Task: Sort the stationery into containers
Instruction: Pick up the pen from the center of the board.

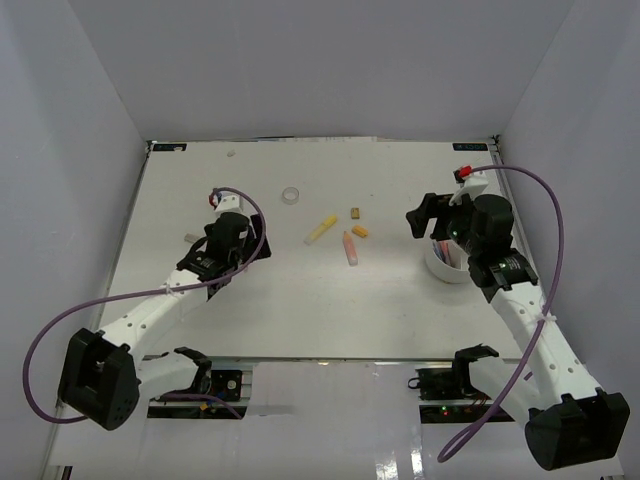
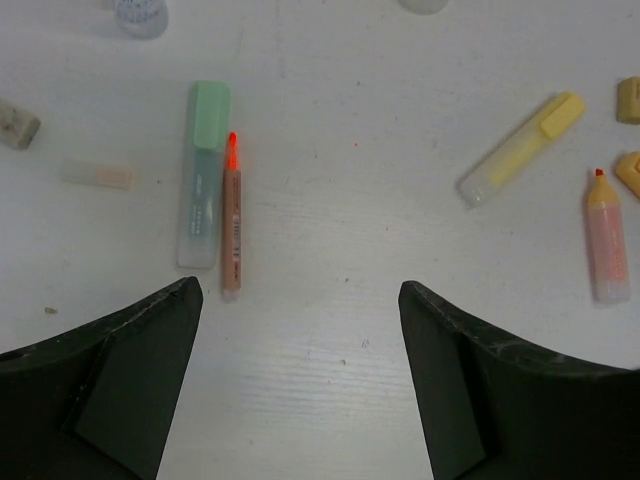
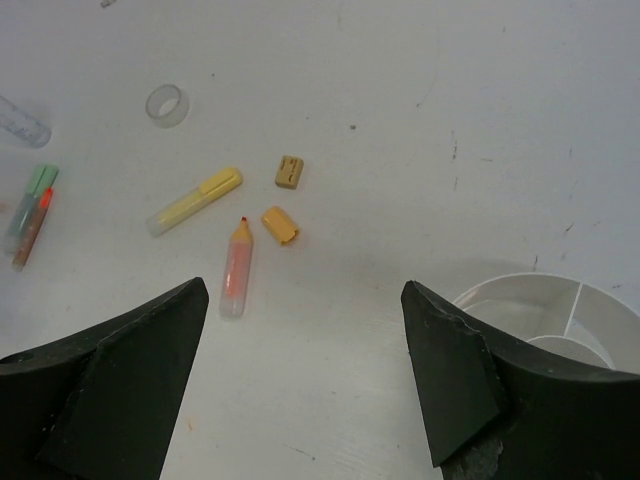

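My left gripper (image 2: 300, 288) is open and empty above bare table, just below a green highlighter (image 2: 203, 175) and a thin orange pen (image 2: 231, 215) lying side by side. A yellow highlighter (image 1: 321, 229), an uncapped orange marker (image 1: 350, 247), its orange cap (image 1: 360, 231), a tan eraser (image 1: 355, 212) and a clear tape ring (image 1: 291, 195) lie mid-table. My right gripper (image 3: 305, 287) is open and empty, hovering left of the round white divided tub (image 3: 560, 310), which is partly hidden under it in the top view (image 1: 447, 268).
A white eraser (image 2: 97, 175), a grey stub (image 2: 18, 124) and a small clear bottle (image 2: 140, 15) lie left of and beyond the green highlighter. White walls enclose the table on three sides. Purple cables loop from both arms.
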{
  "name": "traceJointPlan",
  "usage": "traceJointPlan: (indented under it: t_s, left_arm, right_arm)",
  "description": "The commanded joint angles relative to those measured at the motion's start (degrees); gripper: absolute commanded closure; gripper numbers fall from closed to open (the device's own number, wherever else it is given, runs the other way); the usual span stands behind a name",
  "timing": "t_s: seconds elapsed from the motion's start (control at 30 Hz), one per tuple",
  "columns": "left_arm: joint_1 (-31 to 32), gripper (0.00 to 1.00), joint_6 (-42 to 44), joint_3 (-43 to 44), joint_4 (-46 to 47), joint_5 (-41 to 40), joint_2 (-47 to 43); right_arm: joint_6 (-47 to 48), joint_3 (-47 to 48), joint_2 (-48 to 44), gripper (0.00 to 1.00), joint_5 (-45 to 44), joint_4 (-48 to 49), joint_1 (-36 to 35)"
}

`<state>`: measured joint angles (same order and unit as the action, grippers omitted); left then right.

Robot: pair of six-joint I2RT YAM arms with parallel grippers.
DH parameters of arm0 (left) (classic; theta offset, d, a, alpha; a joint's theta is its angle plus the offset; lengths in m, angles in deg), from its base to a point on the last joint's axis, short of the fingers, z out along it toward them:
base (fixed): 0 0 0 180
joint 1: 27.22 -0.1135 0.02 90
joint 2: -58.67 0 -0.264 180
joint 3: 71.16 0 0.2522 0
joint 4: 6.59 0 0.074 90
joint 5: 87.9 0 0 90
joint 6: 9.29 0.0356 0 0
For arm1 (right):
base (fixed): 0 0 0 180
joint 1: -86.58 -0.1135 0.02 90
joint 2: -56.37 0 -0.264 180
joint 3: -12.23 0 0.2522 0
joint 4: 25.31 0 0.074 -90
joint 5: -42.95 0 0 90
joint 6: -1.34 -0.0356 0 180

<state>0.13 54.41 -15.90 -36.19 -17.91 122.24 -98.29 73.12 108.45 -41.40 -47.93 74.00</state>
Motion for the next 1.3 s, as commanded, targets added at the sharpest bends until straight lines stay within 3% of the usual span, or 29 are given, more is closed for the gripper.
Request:
traceJointPlan:
  t_s: [0.0,0.27,0.67,1.03,1.27]
  left_arm:
    - [-0.28,0.11,-5.07,-0.54,-4.98,1.81,2.43]
    - [-2.3,0.22,-9.55,-1.68,-6.05,1.99,9.37]
    - [-4.41,0.39,-9.56,0.6,-3.42,2.17,20.36]
    - [-6.08,0.45,-8.59,2.45,-2.36,1.73,25.2]
    - [-6.08,0.66,-8.24,3.24,-2.36,6.03,26.87]
  right_arm:
    - [-0.04,-1.25,-0.48,0.15,2.26,3.32,-0.95]
    - [-0.3,-3.19,-1.27,0.16,4.02,4.47,-2.19]
    - [0.05,-5.91,-2.59,0.16,5.25,6.22,-2.8]
    - [0.4,-6.44,-2.24,0.16,5.43,6.93,-2.98]
    - [0.49,-6.18,-2.06,0.16,5.42,6.67,-3.15]
